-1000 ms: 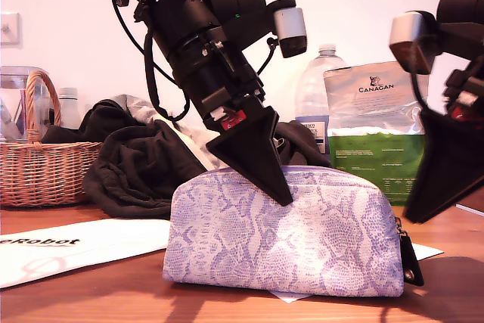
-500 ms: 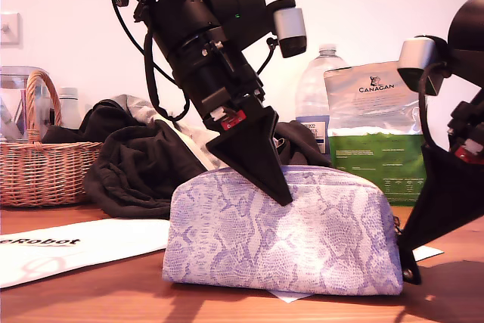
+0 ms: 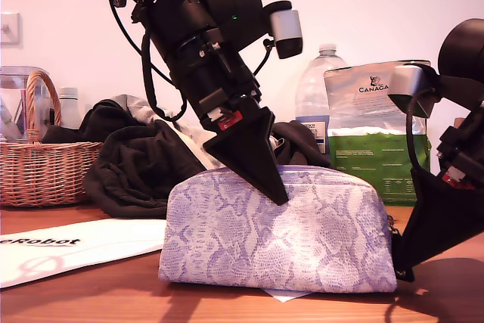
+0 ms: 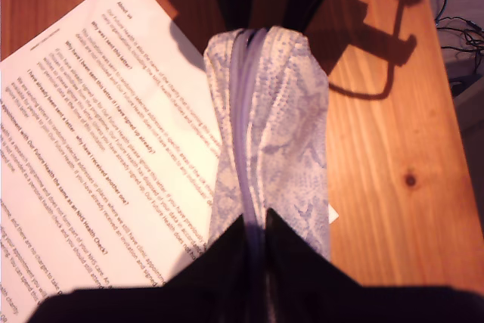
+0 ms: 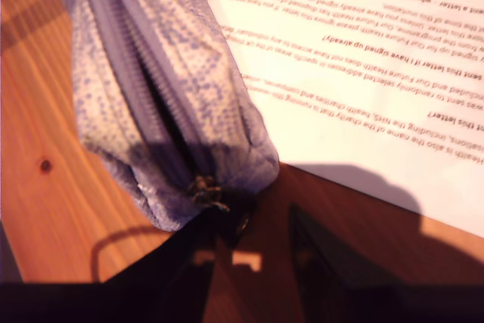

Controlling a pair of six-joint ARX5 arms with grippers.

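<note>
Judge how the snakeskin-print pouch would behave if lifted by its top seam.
Probably floppy: the pouch is soft fabric, gathered narrow where my first gripper pinches its top. Unlikely to tip: its wide base sits flat. It may slide easily, lying partly on a paper sheet.

Covering most of the printed sheet [image 3: 286, 293] with the pouch [image 3: 276, 232] in the exterior view, leaving only a corner in sight. Burying a stretch of the zip [image 4: 243, 111] between the closed fingers [image 4: 219, 262] of my first gripper [image 4: 255, 232]. Losing part of the arm [image 3: 463, 54] behind my second gripper [image 3: 404, 262] past the exterior view's right edge. Blurring the zip pull [image 5: 206, 189] too far for telling its shape. Cutting the basket [image 3: 41, 164] and the lettering on the white bag [image 3: 76, 246] at the exterior view's left edge. Screening the lower bottle [image 3: 321, 100] behind the dark cloth and the pouch.
</note>
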